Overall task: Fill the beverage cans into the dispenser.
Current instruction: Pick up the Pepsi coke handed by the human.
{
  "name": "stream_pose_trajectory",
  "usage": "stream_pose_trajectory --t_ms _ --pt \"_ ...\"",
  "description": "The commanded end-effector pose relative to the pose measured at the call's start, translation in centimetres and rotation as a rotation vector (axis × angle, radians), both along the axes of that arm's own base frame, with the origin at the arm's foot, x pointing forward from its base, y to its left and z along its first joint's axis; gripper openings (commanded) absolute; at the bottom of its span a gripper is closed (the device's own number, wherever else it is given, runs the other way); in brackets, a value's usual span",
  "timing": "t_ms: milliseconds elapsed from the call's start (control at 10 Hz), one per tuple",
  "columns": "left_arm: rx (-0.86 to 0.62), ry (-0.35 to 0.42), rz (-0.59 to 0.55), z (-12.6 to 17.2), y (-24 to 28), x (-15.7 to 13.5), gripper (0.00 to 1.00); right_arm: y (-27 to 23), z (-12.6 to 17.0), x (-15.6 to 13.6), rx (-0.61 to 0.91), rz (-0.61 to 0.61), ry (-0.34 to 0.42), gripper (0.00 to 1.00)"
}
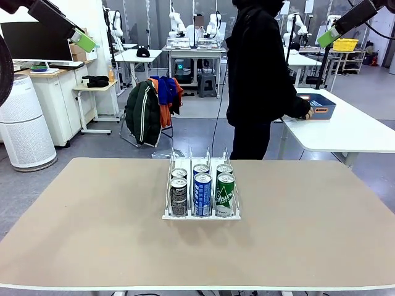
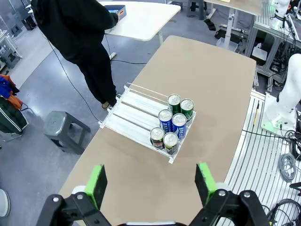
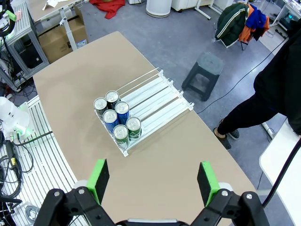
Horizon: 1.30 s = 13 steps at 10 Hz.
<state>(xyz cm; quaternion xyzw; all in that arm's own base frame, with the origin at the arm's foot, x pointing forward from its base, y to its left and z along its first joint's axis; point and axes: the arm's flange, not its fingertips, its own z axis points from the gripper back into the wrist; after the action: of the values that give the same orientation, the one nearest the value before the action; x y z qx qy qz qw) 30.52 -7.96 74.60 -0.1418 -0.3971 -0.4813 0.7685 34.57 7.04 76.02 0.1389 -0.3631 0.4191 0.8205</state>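
The white dispenser (image 1: 200, 216) stands mid-table with wire dividers forming three lanes. Each lane holds two upright beverage cans at the front lip: black ones (image 1: 179, 197) in the left lane, blue ones (image 1: 202, 195) in the middle, green ones (image 1: 225, 194) on the right. In the left wrist view the dispenser (image 2: 134, 113) and its cans (image 2: 171, 122) lie far below my open, empty left gripper (image 2: 150, 183). From the right wrist, the dispenser (image 3: 155, 96) and cans (image 3: 116, 117) sit well below my open, empty right gripper (image 3: 153, 180). Both grippers (image 1: 83, 42) (image 1: 328, 37) hang high at the picture's top corners.
A person in black (image 1: 259, 68) stands behind the table's far edge, turned to a white side table (image 1: 352, 132), one hand (image 1: 305, 113) at a blue tub (image 1: 322, 106). A grey stool (image 3: 207, 68) stands on the floor beyond the table. Bare tabletop lies in front and on both sides of the dispenser.
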Motion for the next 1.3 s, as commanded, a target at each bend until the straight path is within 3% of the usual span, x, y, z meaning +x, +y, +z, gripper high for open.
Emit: stream_pose_trajectory --t_ms 0,1200 --pt "-0.005 0.002 -0.006 -0.12 0.06 -0.1 1.0 0.02 -0.14 -0.01 -0.003 0.001 0.001 1.0" --pt "-0.005 0.002 -0.006 -0.12 0.06 -0.1 1.0 0.02 -0.14 -0.01 -0.003 0.001 0.001 1.0"
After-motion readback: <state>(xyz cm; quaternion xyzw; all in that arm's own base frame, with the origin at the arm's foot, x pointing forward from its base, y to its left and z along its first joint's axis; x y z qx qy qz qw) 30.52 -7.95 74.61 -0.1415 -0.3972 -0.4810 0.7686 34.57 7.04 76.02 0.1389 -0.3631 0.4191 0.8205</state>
